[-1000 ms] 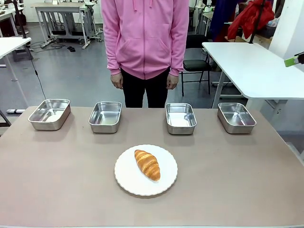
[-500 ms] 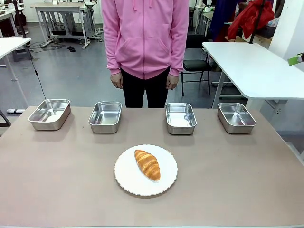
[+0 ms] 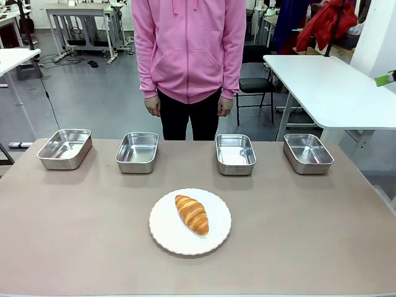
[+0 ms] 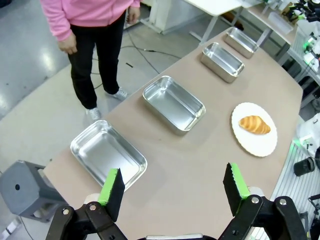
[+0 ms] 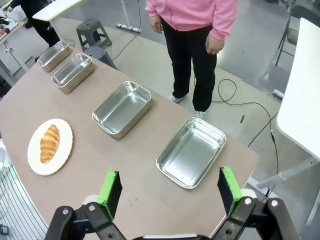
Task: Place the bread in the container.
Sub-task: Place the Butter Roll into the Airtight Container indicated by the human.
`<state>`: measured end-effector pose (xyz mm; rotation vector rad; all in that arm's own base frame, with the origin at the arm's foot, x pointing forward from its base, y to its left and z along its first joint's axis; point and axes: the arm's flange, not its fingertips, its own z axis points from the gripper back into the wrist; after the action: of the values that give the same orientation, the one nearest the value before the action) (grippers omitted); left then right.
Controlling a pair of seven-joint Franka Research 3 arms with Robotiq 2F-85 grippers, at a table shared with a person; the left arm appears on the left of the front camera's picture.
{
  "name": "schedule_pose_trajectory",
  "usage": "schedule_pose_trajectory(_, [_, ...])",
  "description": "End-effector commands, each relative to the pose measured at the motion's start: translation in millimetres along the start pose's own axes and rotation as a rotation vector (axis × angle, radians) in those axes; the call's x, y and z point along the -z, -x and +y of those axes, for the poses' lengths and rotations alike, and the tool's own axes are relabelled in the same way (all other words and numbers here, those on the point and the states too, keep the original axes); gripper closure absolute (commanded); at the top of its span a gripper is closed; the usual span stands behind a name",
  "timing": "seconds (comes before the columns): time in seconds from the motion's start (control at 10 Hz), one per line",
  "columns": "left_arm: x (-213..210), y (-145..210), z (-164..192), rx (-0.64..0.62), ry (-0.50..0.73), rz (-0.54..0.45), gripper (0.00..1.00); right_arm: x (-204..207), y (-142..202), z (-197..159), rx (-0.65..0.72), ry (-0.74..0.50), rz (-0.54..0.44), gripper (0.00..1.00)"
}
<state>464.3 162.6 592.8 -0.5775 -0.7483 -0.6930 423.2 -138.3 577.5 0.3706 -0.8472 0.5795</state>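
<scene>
The bread, a golden-brown croissant (image 3: 192, 214), lies on a round white plate (image 3: 170, 232) at the table's near middle. Four alike steel containers stand empty in a row behind it: far left (image 3: 64, 148), left of centre (image 3: 137, 151), right of centre (image 3: 235, 154), far right (image 3: 307, 153). My left gripper (image 4: 173, 184) hangs open high to the left of the far-left container (image 4: 107, 154), well away from the croissant (image 4: 254, 124). My right gripper (image 5: 169, 191) is open high to the right of the far-right container (image 5: 191, 151), with the croissant (image 5: 49, 143) far off. One green fingertip (image 3: 386, 78) pokes in at the front view's right edge.
A person in a pink hoodie (image 3: 189, 46) stands at the far side of the table, hands (image 3: 224, 106) hanging down behind the trays. A white table (image 3: 328, 86) stands off to the right. The brown tabletop (image 3: 309, 235) around the plate is bare.
The green fingertip at the front view's right edge has slipped a little farther right. The croissant, plate and trays have not moved.
</scene>
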Motion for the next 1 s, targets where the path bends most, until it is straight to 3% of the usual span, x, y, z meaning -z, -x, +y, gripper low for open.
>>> schedule_pose_trajectory(0.0, [-0.1, -0.4, -0.6, -0.001, 0.003, -0.007, 0.00, 0.6, -0.3, -2.2, -0.008, -0.011, -0.023, 0.00])
schedule_pose_trajectory(0.9, [-0.1, -0.4, -0.6, -0.001, 0.003, -0.007, 0.00, 0.6, -0.3, -2.2, -0.008, -0.011, -0.023, 0.00])
